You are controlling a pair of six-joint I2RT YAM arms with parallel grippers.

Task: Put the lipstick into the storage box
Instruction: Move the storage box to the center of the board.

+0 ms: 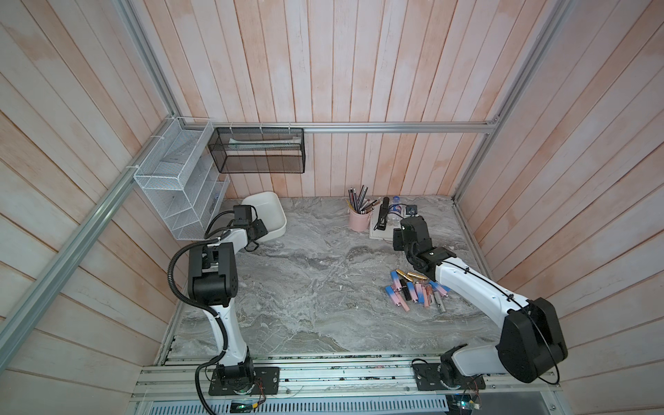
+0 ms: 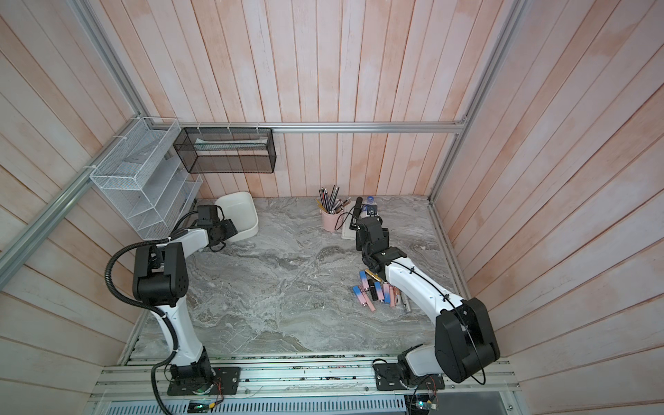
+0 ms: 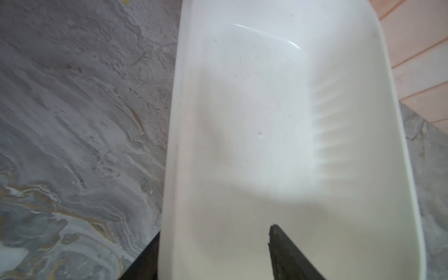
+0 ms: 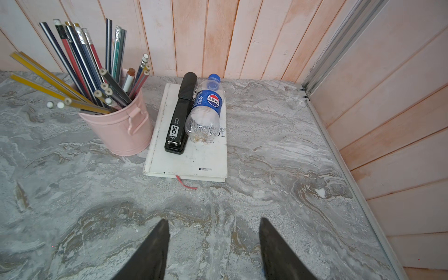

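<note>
The storage box (image 1: 267,210) (image 2: 239,210) is a white tub at the table's back left, and it is empty in the left wrist view, which shows its rim (image 3: 169,145). My left gripper (image 3: 215,230) (image 1: 265,230) straddles the box's near wall, with one finger outside it and the other finger (image 3: 283,252) inside. A wide gap remains between the inner finger and the wall. Several lipsticks (image 1: 416,291) (image 2: 381,291), blue, pink, gold and black, lie in a heap at the right. My right gripper (image 4: 213,220) hangs open and empty over bare marble, past the heap towards the back.
A pink pen cup (image 4: 121,131) (image 1: 359,221) full of pencils stands at the back. Beside it lies a white book (image 4: 194,160) carrying a black stapler (image 4: 180,114) and a plastic bottle (image 4: 206,109). A white wire basket (image 1: 179,190) and a black mesh basket (image 1: 258,151) hang on the walls.
</note>
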